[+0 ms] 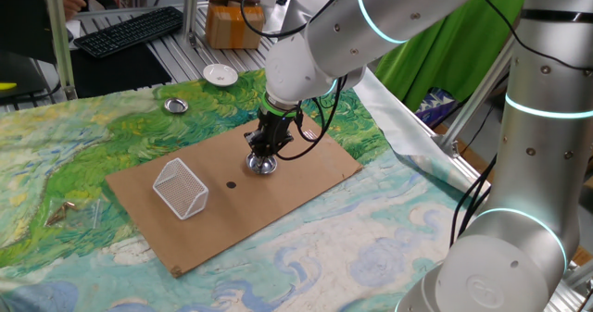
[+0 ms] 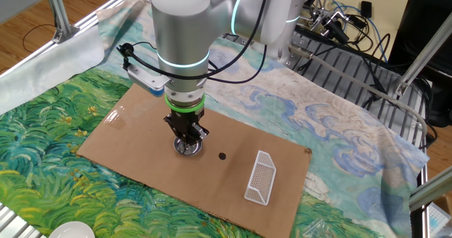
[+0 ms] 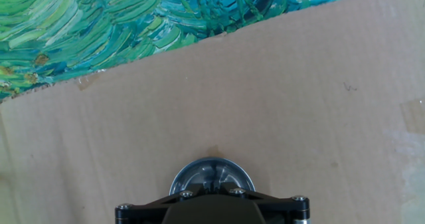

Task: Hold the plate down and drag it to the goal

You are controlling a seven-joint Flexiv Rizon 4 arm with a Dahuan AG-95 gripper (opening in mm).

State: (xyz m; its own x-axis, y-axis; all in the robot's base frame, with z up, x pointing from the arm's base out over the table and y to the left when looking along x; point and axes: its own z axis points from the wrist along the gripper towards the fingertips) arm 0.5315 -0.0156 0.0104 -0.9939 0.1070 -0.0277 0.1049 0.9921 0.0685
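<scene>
Item 1: one plate point(image 1: 263, 165), small, round, shiny steel. It is found lying flat on a cardboard sheet point(image 1: 306, 178), hollow facing up; being round, no long axis can be given. Its place is near the middle of the sheet, directly under the gripper point(image 1: 262, 152). In the hand view its rim is seen as an arc just beyond the black gripper body.

Item 2: one gripper, black, pointed straight down onto the plate. The jaws are pressed together with nothing pinched between them; their tips are set down into the plate's hollow.

Item 3: one goal point(image 1: 181, 187), a white wire-mesh basket, boxy with tapered sides. It is tipped on its side on the same cardboard sheet, well apart from the plate. From the other fixed view its long axis is seen running roughly from the far edge of the sheet toward the near edge.

Item 4: one small black dot point(image 1: 231, 184), marked on the cardboard between plate and basket.

Item 5: one cardboard sheet, brown, rectangular, laid on a painted cloth point(image 1: 56, 155) of green and blue swirls that covers the desk.

Item 6: one second steel dish point(image 1: 175, 106), resting on the cloth beyond the sheet, well apart from the plate.

Item 7: one white dish point(image 1: 220, 74), at the far edge of the desk.

Item 8: one black keyboard point(image 1: 130, 28), behind the desk.
</scene>
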